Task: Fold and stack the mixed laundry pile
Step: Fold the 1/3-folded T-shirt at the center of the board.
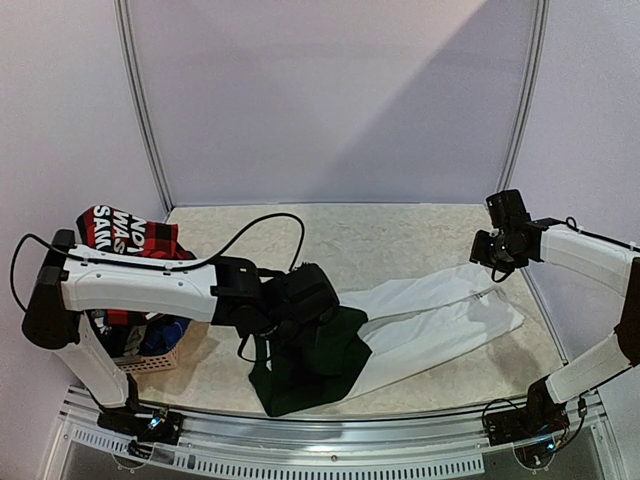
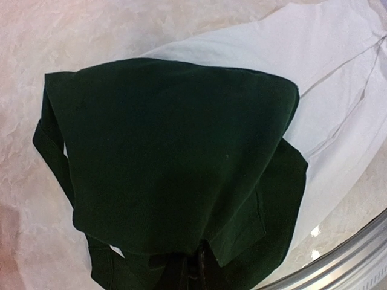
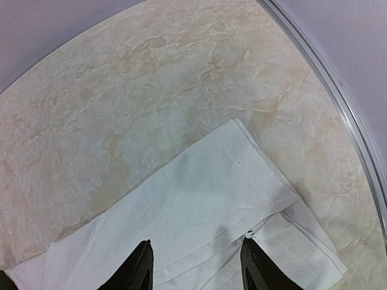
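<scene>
— Top view?
— Fixed high behind the near edge of the desk (image 1: 420, 240), facing forward and down; whole desk in frame, far off.
— Left wrist?
— Very close, looking down on dark green cloth (image 2: 169, 157) by the near edge; white cloth (image 2: 338, 72) at upper right, rail (image 2: 354, 254) in the lower right corner.
— Right wrist?
— Higher, angled down past the right gripper (image 3: 195, 241) toward the desk's right edge.
— Shared?
— White cloth in all three; dark green cloth in top and left wrist.

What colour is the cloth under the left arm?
The cloth is dark green; clearest in left wrist view.
</scene>
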`<state>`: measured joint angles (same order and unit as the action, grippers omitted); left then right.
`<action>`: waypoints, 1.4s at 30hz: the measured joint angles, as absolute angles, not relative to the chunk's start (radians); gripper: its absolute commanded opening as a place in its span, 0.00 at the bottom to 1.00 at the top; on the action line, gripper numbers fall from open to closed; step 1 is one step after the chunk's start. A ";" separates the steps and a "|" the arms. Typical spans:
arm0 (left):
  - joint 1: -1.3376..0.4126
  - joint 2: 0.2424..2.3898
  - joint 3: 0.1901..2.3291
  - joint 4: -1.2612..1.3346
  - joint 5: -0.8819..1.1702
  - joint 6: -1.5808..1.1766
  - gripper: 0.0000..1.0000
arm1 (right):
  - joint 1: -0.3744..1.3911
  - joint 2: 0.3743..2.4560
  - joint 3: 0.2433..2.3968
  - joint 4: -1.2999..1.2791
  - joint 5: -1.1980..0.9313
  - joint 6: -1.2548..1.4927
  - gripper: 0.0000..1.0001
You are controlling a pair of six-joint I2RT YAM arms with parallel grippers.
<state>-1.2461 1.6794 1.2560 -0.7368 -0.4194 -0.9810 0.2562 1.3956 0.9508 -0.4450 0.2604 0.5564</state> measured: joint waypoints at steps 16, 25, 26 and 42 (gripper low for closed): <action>-1.299 1.606 1.277 -0.804 -0.421 -0.957 0.48 | 0.256 1.406 0.951 -0.410 0.163 0.519 0.45; -1.131 1.619 1.098 -0.714 -0.439 -0.915 0.66 | 0.272 1.527 0.951 -0.350 0.015 0.499 0.43; -1.109 1.625 1.084 -0.703 -0.440 -0.907 0.66 | 0.274 1.541 0.951 -0.350 0.006 0.497 0.43; -0.893 1.854 1.084 -0.540 -0.414 -0.825 0.61 | 0.277 1.565 0.951 -0.347 -0.011 0.490 0.43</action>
<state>-0.8928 1.8542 1.0843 -0.5400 -0.4141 -0.8253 0.2771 1.5654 0.9508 -0.3473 -0.0109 0.4904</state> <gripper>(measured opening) 0.656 0.432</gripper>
